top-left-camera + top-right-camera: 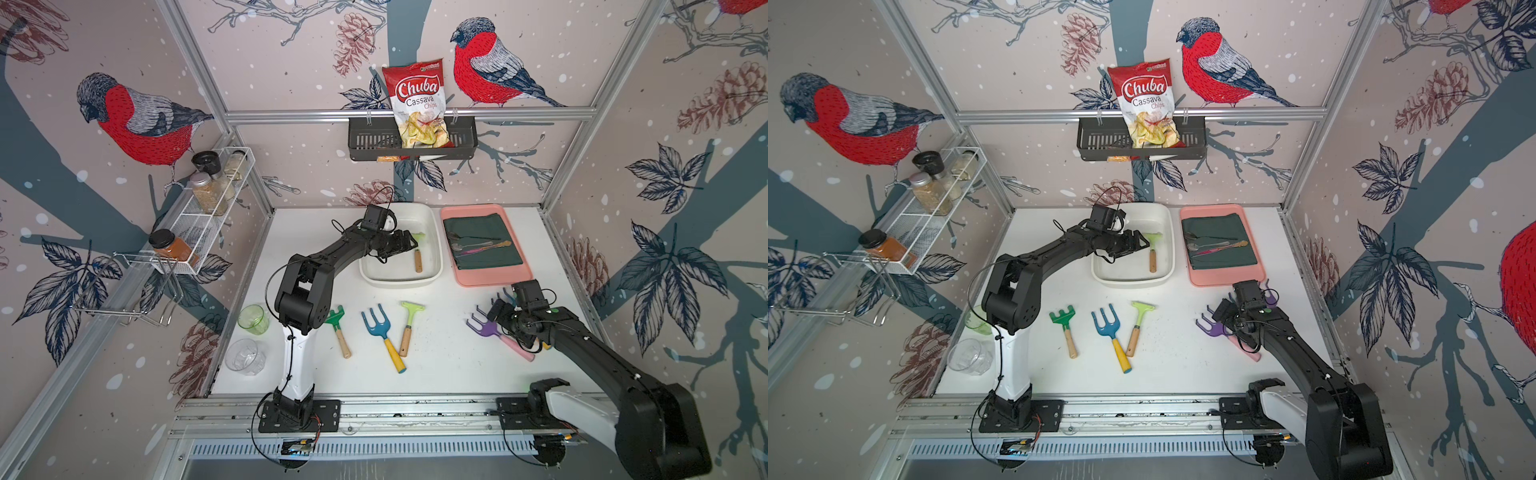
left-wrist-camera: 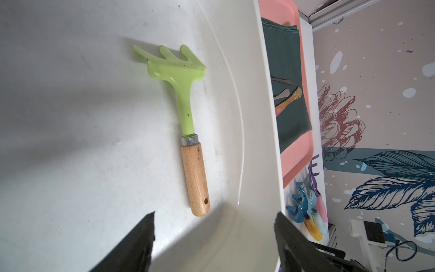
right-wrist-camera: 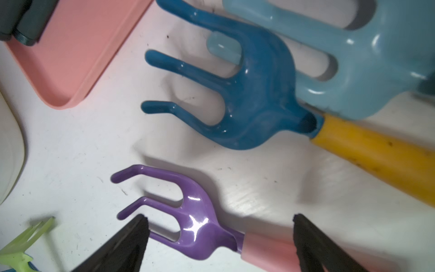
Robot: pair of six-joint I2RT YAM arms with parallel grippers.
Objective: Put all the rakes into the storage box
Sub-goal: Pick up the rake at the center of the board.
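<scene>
My left fingers (image 2: 131,245) are apart, the green rake (image 2: 188,122) free in the box (image 2: 254,141) beyond them; right fingers (image 3: 122,247), apart, straddle the purple rake (image 3: 195,226), I think for gripping.

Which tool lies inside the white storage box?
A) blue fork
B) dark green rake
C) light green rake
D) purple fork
C: the light green rake lies flat on the floor of the storage box, clear of the open left hand.

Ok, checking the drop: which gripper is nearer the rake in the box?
Left. The left gripper hangs open beside the rake in the storage box; the right gripper is over a purple rake.
</scene>
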